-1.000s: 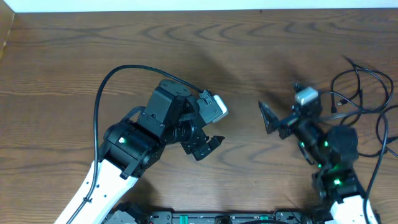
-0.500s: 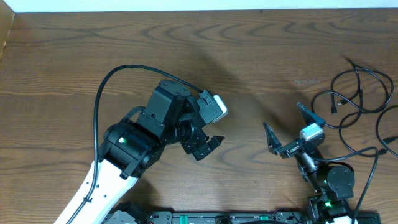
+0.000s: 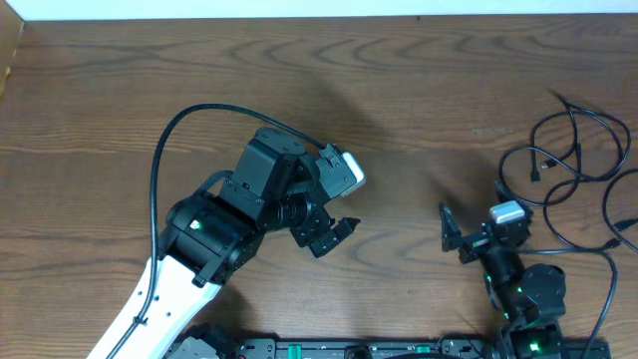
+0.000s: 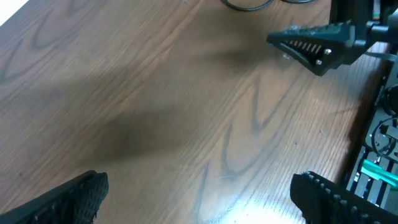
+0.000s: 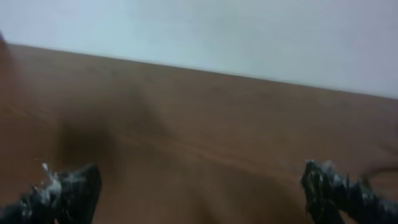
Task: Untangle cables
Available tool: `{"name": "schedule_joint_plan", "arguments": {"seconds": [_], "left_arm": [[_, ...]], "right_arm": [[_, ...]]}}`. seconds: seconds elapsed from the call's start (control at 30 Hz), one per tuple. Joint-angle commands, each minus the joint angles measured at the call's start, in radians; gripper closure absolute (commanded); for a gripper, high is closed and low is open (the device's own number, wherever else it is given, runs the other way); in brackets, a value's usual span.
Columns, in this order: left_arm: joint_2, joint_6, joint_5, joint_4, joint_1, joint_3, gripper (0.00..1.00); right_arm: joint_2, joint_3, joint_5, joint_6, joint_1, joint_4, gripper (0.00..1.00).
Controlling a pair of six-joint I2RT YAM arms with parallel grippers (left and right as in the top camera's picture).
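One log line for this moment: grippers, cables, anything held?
left gripper open, empty | right gripper open, empty | cables in loose loops beside right gripper, none held

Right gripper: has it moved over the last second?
Yes. In the overhead view the right gripper has drawn back toward the robot's base, away from the cables, which lie where they were. Its jaws are open and empty.

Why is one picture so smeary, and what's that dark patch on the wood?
Right wrist view: blurred throughout, the table and right end effector both soft. Left wrist view: sharper, with a soft dark shadow across the wood and bright glare near the bottom edge. Overhead view: sharp and evenly lit, the cables crisp.
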Motion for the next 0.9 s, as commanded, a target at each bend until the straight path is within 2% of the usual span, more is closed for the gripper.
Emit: {"name": "schedule_joint_plan", "arguments": {"seconds": [0.0,0.07,0.33,0.87], "left_arm": [[-0.002,-0.009,0.009,0.001,-0.002,0.009,0.02],[-0.002,-0.009,0.009,0.000,-0.002,0.009,0.02],[-0.002,-0.009,0.009,0.001,-0.002,0.009,0.02],[-0.002,-0.009,0.009,0.001,-0.002,0.009,0.02]], "right_arm": [[-0.083,-0.002,0.089,0.002,-0.006,-0.100,0.01],[-0.132,-0.002,0.109,0.002,-0.007,-0.182,0.01],[-0.234,-0.002,0.113,-0.002,-0.027,-0.180,0.01],[-0.239,-0.002,0.120,0.032,-0.153,-0.180,0.01]]}}
